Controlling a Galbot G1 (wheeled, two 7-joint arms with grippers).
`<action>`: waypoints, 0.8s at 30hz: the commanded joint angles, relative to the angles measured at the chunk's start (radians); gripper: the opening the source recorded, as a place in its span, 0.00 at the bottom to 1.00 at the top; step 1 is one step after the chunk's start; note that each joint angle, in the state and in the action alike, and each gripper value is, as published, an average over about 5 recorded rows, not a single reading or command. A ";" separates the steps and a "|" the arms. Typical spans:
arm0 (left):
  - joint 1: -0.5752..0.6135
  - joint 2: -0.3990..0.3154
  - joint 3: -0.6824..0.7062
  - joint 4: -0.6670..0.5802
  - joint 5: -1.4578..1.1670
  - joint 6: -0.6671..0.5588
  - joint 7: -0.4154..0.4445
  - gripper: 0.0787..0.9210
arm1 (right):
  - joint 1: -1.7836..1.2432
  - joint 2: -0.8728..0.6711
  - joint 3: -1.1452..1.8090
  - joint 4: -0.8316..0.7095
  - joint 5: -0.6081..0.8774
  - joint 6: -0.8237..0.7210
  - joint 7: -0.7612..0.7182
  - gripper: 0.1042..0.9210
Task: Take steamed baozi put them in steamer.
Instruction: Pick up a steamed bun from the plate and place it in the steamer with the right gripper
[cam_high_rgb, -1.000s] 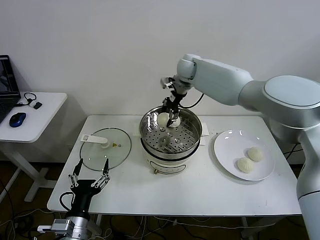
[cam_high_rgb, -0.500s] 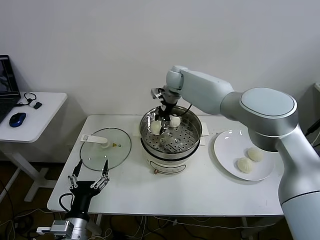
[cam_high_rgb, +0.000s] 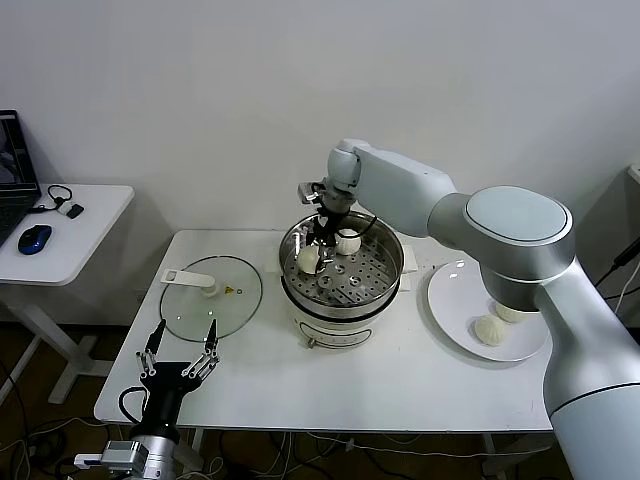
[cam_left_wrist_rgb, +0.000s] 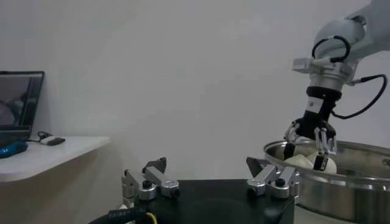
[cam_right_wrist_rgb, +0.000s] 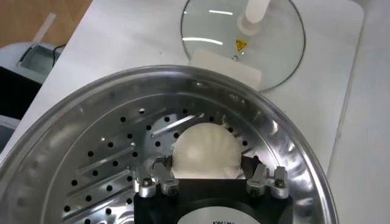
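Since a second ago, the big right arm has swung toward the left side of the steamer (cam_high_rgb: 341, 262) and dipped lower, carrying a bun with it.

Now the white desk (cam_high_rgb: 400, 370) fills the middle of the head view, with the shiny steamer sitting near its centre. The right hand (cam_high_rgb: 322, 243) reaches down inside the steamer, at its left part. In the right wrist view, one baozi (cam_right_wrist_rgb: 204, 152) sits between the fingers (cam_right_wrist_rgb: 159, 179), down on the holed floor or just above it. The fingers are partly apart and hug the bun's sides. They look to be loosening, but I cannot tell if they have let go yet. A second baozi (cam_high_rgb: 348, 241) lies just beside it in the steamer. Two more baozi (cam_high_rgb: 490, 329) wait on the white plate (cam_high_rgb: 452, 305) at the right of the frame. The glass lid (cam_high_rgb: 212, 297) lies flat at the left of the desk.

To do this step well, the hand should open wide before it lifts, so the soft bun does not stick and ride up. Then it should rise straight up, clear of the steamer rim and the other bun.

The left hand (cam_high_rgb: 180, 358) waits at the lower left of the frame, over the desk's front left corner, with its fingers spread and holding nothing.
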 joint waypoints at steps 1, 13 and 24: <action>0.001 0.000 0.000 0.001 0.000 0.000 0.000 0.88 | -0.015 0.014 0.016 -0.021 -0.013 0.003 0.002 0.77; 0.002 0.001 -0.002 0.001 -0.002 -0.001 0.000 0.88 | -0.015 0.000 0.020 -0.008 -0.024 0.010 0.000 0.86; 0.000 0.000 -0.003 -0.001 -0.001 0.000 0.000 0.88 | 0.129 -0.167 -0.028 0.205 0.061 -0.002 -0.016 0.88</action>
